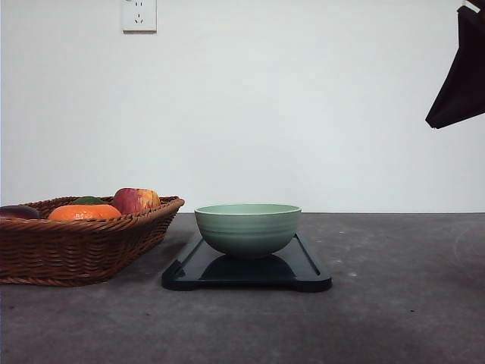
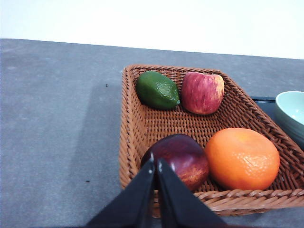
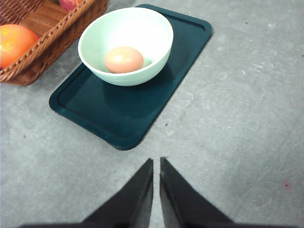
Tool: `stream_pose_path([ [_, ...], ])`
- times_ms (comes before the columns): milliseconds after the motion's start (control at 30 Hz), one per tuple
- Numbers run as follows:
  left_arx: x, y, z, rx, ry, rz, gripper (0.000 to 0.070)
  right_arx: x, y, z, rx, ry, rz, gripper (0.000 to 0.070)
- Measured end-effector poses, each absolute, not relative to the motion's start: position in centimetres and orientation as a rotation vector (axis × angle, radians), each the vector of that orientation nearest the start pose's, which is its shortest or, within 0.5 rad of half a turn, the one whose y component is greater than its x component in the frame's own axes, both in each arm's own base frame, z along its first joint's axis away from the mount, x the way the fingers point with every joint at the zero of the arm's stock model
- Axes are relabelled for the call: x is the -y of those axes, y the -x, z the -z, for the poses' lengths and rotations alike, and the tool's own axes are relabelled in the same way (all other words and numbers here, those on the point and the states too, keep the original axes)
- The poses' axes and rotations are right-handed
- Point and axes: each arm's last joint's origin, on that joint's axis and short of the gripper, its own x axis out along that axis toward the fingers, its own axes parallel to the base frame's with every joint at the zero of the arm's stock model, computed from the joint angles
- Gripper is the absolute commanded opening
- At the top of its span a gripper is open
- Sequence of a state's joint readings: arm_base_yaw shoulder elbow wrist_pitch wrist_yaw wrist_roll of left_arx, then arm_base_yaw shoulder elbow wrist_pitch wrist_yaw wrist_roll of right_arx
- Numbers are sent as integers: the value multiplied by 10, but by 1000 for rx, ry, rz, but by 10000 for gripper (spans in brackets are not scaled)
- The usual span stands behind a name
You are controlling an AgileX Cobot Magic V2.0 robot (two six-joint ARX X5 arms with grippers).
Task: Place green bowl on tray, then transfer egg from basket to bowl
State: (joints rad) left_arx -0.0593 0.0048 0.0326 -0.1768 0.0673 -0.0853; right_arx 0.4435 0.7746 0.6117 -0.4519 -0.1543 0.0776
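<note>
In the pale sage-green ridged bowl [image 3: 125, 45], upright on the flat black rectangular tray [image 3: 128, 111] beside the brown woven wicker basket [image 2: 142, 123]: a tan egg [image 3: 124, 60], long axis level. Ahead of the right pincer [image 3: 156, 164], well apart, tips together, empty. Left pincer [image 2: 155, 164] likewise closed, empty, over the basket's near rim. Judged done; no grasp called for.

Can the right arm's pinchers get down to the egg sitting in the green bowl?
Probably yes. The egg lies uncovered in the open green bowl on the tray, and nothing stands between it and the right gripper, though its fingers are closed now.
</note>
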Motion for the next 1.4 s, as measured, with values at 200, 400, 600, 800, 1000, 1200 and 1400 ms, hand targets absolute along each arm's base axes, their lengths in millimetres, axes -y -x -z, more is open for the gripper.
stream_pose_path([
  [200,8,-95,-157,-154,86,120,0,-73,-144,-252,-639,17,-554,16],
  [400,8,-95,-157,-154,86,120,0,-73,-144,-252,-639,17,-554,17],
  [600,8,-95,-157,-154,86,120,0,-73,-144,-252,-636,29,-557,16],
  [800,8,-95,-157,-154,86,120,0,-73,-146,-255,-566,100,-560,16],
  [1000,8,-95,-157,-154,86,120,0,-59,-138,-255,-402,134,-519,17],
  [1200,8,-95,-157,-154,86,120,0,-31,-127,-225,-226,106,-353,17],
  [1400,8,-95,-157,-154,86,120,0,-13,-112,-187,-123,86,-221,16],
])
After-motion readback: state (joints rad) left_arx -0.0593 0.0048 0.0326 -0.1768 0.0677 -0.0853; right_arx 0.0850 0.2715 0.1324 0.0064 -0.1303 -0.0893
